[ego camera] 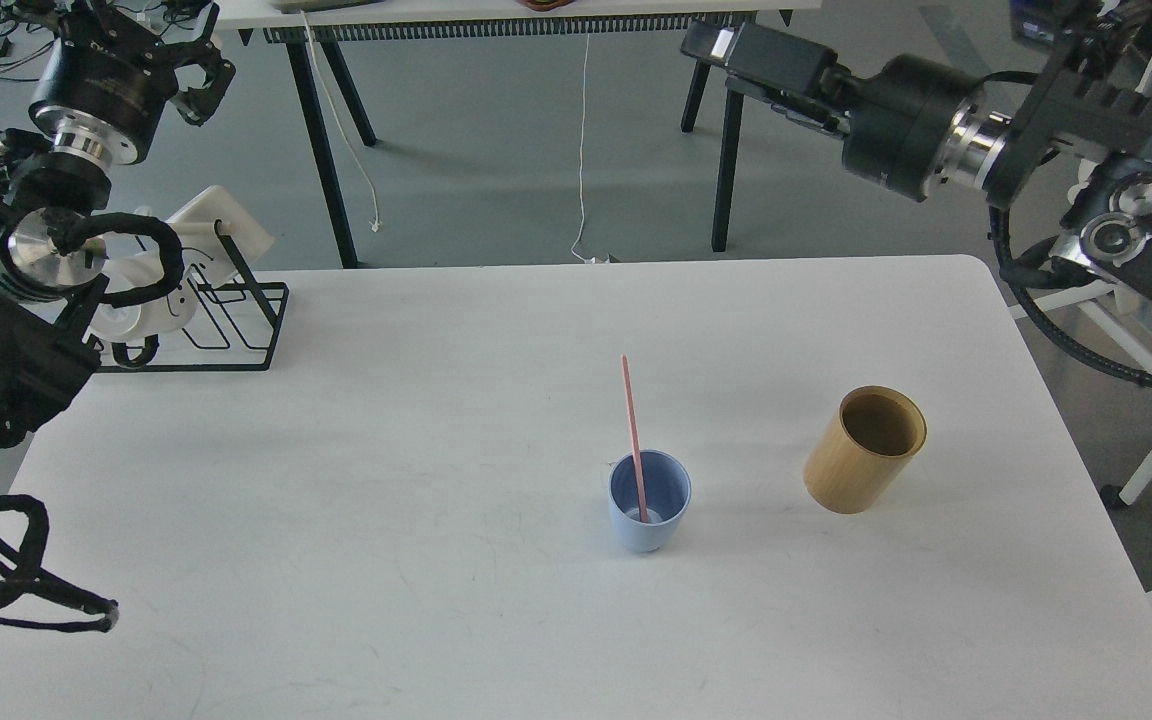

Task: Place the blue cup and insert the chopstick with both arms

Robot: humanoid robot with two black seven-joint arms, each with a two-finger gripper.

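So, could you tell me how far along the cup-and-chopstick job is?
It looks done: the blue cup stands upright on the table with the pink stick leaning inside it. Nothing is in hand; both arms are raised clear of the table. Nothing appears left.

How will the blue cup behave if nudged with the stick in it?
The blue cup looks small and light, so it would probably slide easily. Its tapered base suggests it could tip. The stick leans high above the rim, likely adding leverage.
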